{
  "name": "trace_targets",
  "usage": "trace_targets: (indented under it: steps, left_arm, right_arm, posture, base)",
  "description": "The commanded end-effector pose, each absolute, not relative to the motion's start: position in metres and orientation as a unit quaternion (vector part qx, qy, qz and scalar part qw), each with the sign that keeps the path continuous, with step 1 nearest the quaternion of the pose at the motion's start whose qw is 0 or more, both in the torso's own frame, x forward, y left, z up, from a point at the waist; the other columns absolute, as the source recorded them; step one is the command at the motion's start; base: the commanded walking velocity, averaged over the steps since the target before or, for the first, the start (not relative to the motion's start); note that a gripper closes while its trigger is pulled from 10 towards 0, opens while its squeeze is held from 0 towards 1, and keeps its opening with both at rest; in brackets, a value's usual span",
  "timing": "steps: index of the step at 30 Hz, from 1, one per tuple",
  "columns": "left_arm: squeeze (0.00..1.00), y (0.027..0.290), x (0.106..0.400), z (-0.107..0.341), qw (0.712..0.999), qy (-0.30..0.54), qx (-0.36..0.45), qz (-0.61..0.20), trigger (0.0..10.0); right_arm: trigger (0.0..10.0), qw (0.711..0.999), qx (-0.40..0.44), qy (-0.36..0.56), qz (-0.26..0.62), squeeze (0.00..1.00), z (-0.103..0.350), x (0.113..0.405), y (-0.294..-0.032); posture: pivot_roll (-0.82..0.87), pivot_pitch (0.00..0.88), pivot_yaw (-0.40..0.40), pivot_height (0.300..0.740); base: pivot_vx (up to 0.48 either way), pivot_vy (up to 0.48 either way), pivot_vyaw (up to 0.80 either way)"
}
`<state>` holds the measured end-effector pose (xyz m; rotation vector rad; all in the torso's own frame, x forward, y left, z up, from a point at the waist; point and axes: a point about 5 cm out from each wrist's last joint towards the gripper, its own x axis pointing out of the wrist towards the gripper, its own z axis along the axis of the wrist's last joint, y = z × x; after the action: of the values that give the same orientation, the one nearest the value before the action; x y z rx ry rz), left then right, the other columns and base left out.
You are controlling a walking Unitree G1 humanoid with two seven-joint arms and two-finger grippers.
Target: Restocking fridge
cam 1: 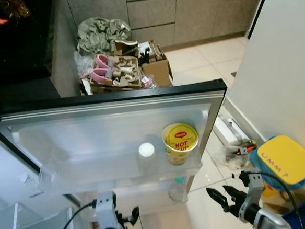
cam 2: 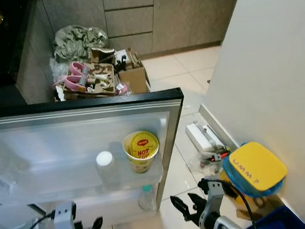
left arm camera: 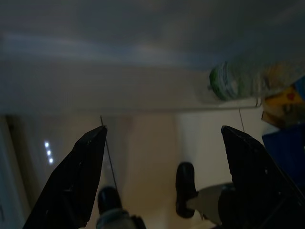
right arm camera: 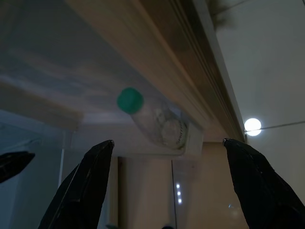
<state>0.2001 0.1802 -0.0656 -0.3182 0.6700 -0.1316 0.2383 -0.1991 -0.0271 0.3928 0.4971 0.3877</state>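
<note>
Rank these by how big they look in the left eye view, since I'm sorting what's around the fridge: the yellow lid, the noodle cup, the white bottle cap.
1. Yellow lid, though it sits farther from the camera.
2. Noodle cup.
3. White bottle cap.

Open fridge door (cam 1: 115,104) with stocked door shelves.
Upper door shelf (cam 1: 93,168): a yellow "Hot Cup" noodle cup (cam 1: 180,142) stands upright beside a white-capped bottle (cam 1: 146,151). Lower door shelf (cam 1: 147,193): a clear green-capped bottle (cam 1: 177,188) stands at the door's outer end.
</note>
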Motion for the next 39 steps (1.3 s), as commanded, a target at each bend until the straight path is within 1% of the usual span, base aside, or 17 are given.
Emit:
trace_targets:
  steps: [1, 2, 4, 5, 7, 10, 11, 14, 16, 17, 19, 20, 23, 28, 39]
  left_arm:
    - [0.0, 0.181, 0.188, -0.073, 0.921, 0.353, -0.155, -0.058, 10.0]
    - [0.0, 0.181, 0.188, -0.073, 0.921, 0.353, -0.155, -0.058, 10.0]
    - [0.0, 0.184, 0.182, -0.077, 0.916, 0.368, -0.152, -0.049, 10.0]
    - [0.0, 0.184, 0.182, -0.077, 0.916, 0.368, -0.152, -0.049, 10.0]
    - [0.0, 0.185, 0.177, -0.079, 0.912, 0.379, -0.15, -0.044, 10.0]
    - [0.0, 0.185, 0.176, -0.08, 0.911, 0.383, -0.149, -0.044, 10.0]
    - [0.0, 0.184, 0.173, -0.082, 0.908, 0.39, -0.147, -0.043, 10.0]
    - [0.0, 0.184, 0.17, -0.083, 0.906, 0.394, -0.145, -0.042, 10.0]
    - [0.0, 0.186, 0.162, -0.087, 0.902, 0.407, -0.143, -0.035, 10.0]
    - [0.0, 0.186, 0.162, -0.087, 0.902, 0.407, -0.143, -0.035, 10.0]
    - [0.0, 0.187, 0.152, -0.09, 0.895, 0.419, -0.145, -0.04, 10.0]
    - [0.0, 0.187, 0.152, -0.09, 0.895, 0.419, -0.145, -0.04, 10.0]
    - [0.0, 0.187, 0.143, -0.094, 0.886, 0.437, -0.146, -0.051, 10.0]
    - [0.0, 0.187, 0.136, -0.096, 0.88, 0.444, -0.16, -0.049, 10.0]
    - [0.0, 0.185, 0.132, -0.098, 0.875, 0.45, -0.172, -0.049, 10.0]
  right_arm:
    - [10.0, 0.926, 0.194, 0.271, 0.178, 0.0, -0.038, 0.223, -0.203]
    - [10.0, 0.926, 0.194, 0.271, 0.178, 0.0, -0.038, 0.223, -0.203]
    - [10.0, 0.926, 0.166, 0.31, 0.141, 0.0, -0.048, 0.214, -0.207]
    - [10.0, 0.926, 0.166, 0.31, 0.141, 0.0, -0.048, 0.214, -0.207]
    - [10.0, 0.925, 0.145, 0.333, 0.115, 0.0, -0.055, 0.206, -0.21]
    - [10.0, 0.925, 0.142, 0.336, 0.11, 0.0, -0.056, 0.204, -0.212]
    - [10.0, 0.92, 0.137, 0.357, 0.082, 0.0, -0.062, 0.195, -0.217]
    - [10.0, 0.916, 0.133, 0.372, 0.062, 0.0, -0.066, 0.189, -0.22]
    - [10.0, 0.901, 0.112, 0.419, 0.008, 0.0, -0.078, 0.166, -0.23]
    - [10.0, 0.901, 0.112, 0.419, 0.008, 0.0, -0.078, 0.166, -0.23]
    - [10.0, 0.885, 0.099, 0.454, -0.025, 0.0, -0.087, 0.145, -0.235]
    - [10.0, 0.885, 0.099, 0.454, -0.025, 0.0, -0.087, 0.145, -0.235]
    - [10.0, 0.873, 0.089, 0.479, -0.039, 0.0, -0.093, 0.13, -0.236]
    - [10.0, 0.869, 0.083, 0.486, -0.038, 0.0, -0.095, 0.125, -0.234]
    - [10.0, 0.874, 0.075, 0.479, -0.032, 0.0, -0.093, 0.135, -0.231]
  posture:
    - [-0.05, 0.08, -0.034, 0.74]
    - [-0.05, 0.08, -0.034, 0.74]
    - [-0.05, 0.069, -0.033, 0.74]
    - [-0.05, 0.069, -0.033, 0.74]
    - [-0.05, 0.067, -0.032, 0.74]
    - [-0.05, 0.067, -0.032, 0.74]
    - [-0.05, 0.065, -0.032, 0.74]
    - [-0.05, 0.062, -0.032, 0.74]
    - [-0.05, 0.054, -0.032, 0.74]
    - [-0.05, 0.054, -0.032, 0.74]
    - [-0.05, 0.047, -0.031, 0.74]
    - [-0.05, 0.047, -0.031, 0.74]
    - [-0.05, 0.047, -0.031, 0.74]
    - [-0.05, 0.041, -0.03, 0.74]
    - [-0.05, 0.043, -0.032, 0.74]
  base:
    - [0.0, 0.0, 0.0]
    - [0.0, 0.0, 0.0]
    - [0.0, 0.0, 0.0]
    - [0.0, 0.0, 0.0]
    - [0.0, 0.0, 0.0]
    - [0.0, 0.0, 0.0]
    - [-0.48, 0.0, 0.0]
    - [-0.4, 0.0, 0.0]
    - [0.0, 0.0, 0.0]
    - [0.0, 0.0, 0.0]
    - [0.0, 0.0, 0.0]
    - [0.0, 0.0, 0.0]
    - [0.0, 0.0, 0.0]
    - [0.0, -0.108, 0.0]
    - [0.0, -0.419, 0.0]
